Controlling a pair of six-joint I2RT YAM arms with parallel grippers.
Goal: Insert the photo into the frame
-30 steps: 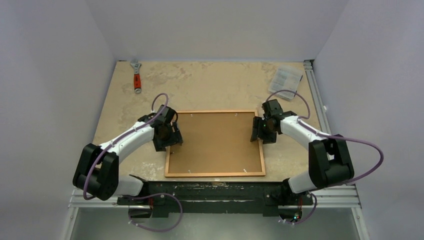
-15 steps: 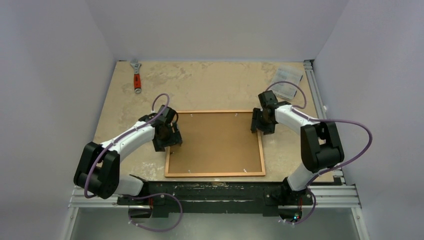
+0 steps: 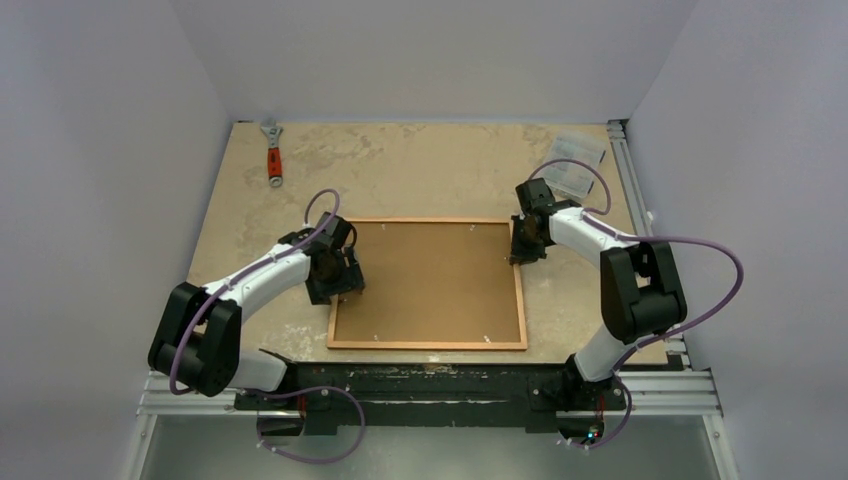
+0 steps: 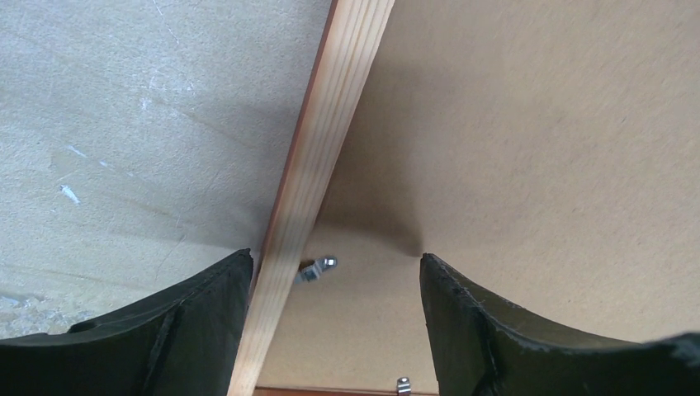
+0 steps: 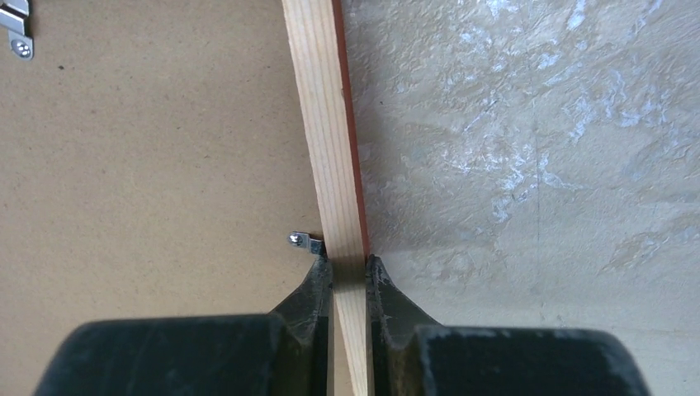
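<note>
The frame [image 3: 427,346] lies flat on the desk [image 3: 420,170], back upward; the brown panel filling it looks to me like the photo [image 3: 430,285] turned face down and seated inside the border; the right hand [image 5: 348,262] is clamped on the right rail towards its far end, a finger on each side of the wood, I'd guess to steady or nudge the frame; the left hand [image 4: 334,260] straddles the left rail with its fingers spread wide, one over bare desk and one over the brown back, gripping nothing; a small metal clip [image 5: 303,240] juts from the rail over the panel just beside the right fingers; fastening the back seems to be what remains, though whether every clip is turned I cannot tell.
</note>
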